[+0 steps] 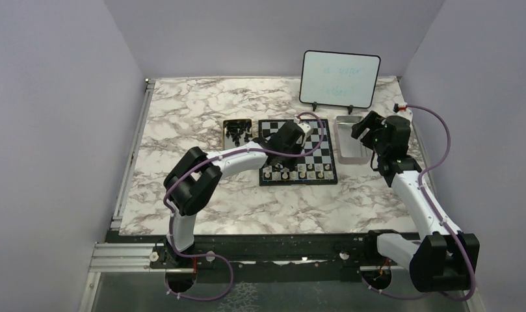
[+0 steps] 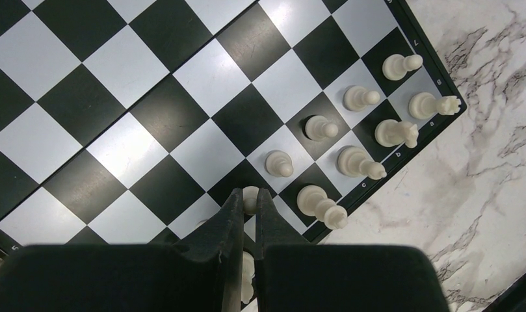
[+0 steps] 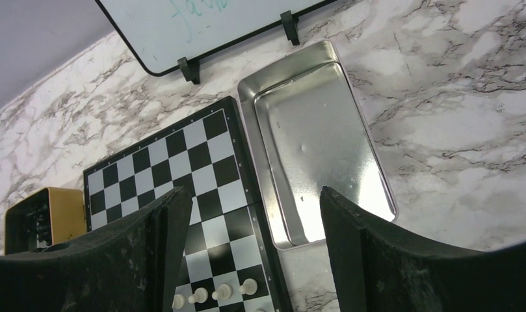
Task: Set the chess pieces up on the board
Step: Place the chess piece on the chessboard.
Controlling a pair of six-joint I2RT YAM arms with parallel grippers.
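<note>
The board lies flat about the middle of the counter, a little nearer the far edge than the near one. The white chess pieces stand in two rows along the side of the board that faces the near edge of the counter. From the left wrist view, taller figures sit on the outermost row with pawns one row in. One more pawn in that second row is pinched between the fingers of the left gripper, which are drawn in tight around it. I cannot tell whether its foot is touching the square. That arm reaches in from the near left corner and hangs over the left half of the board. Just beside the board's left edge sits a small tray holding the black pieces. On the right, a metal tray lies alongside the board's right edge. The right gripper hovers above it with its fingers spread wide apart and nothing between them. Behind the metal tray, toward the far right corner of the counter, a whiteboard stands upright on small black feet, with faint writing on it that is too pale to read.
</note>
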